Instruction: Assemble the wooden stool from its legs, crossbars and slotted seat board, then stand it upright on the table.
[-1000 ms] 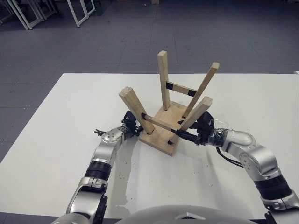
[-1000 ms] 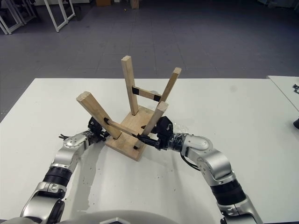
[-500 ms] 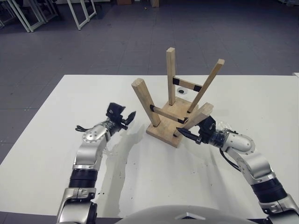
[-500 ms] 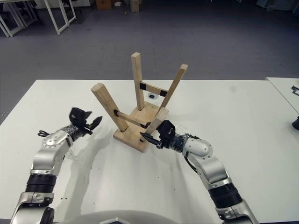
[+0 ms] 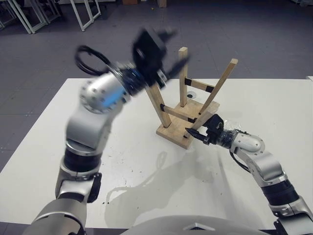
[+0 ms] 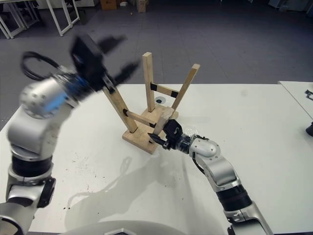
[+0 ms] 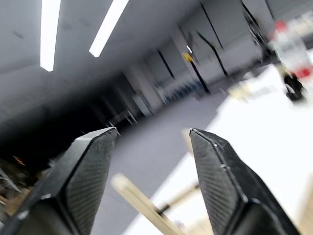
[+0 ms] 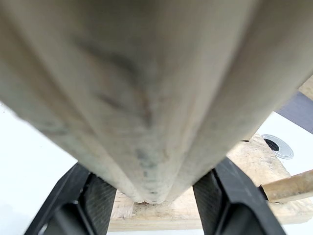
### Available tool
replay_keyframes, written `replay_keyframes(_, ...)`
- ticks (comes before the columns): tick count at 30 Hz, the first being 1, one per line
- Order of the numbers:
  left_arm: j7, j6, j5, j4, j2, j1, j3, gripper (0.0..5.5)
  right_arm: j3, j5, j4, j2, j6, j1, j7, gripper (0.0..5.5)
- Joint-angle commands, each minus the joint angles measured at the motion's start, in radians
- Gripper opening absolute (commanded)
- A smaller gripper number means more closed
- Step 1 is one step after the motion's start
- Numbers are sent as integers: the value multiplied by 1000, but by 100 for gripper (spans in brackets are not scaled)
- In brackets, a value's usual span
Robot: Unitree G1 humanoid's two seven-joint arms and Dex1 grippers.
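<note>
1. The white table (image 5: 274, 105) carries the stool (image 5: 184, 81), which stands near its middle.
2. The stool is pale bare wood and sits upside down, with its four legs pointing up and splaying outward.
3. The seat board (image 5: 172, 133) is the stool's lowest part. It lies flat on the table, an oblong slab with one corner toward the robot.
4. Thin crossbars join the stool's legs, one between the two far legs (image 5: 198, 87) and one between the two near ones (image 5: 177, 113). Black bands mark their ends.
5. The left hand (image 7: 152, 131) is raised above the stool's near left leg, clear of the wood. Its two dark fingers are spread wide and hold nothing.
6. The right hand (image 5: 196, 135) is low at the stool's near right corner, just above the seat board. Its fingers are closed on either side of the near right leg (image 8: 146, 98).
</note>
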Motion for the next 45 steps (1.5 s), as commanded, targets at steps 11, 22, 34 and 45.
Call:
replay_keyframes(11,-12,-200,199,345,-106,73,-130,277,70,-18,203,-34,334,-14,56,201)
replay_keyframes(22,-138,-9,410,369,27,142,-329,277,140,-185,228,-100,289,9,-56,201)
replay_keyframes(34,-137,-17,567,250,59,160,-378,277,210,-256,217,-128,292,-2,-174,201)
replay_keyframes(45,5,-224,108,96,-143,120,181,277,-62,-24,-107,-29,391,-160,-213,238)
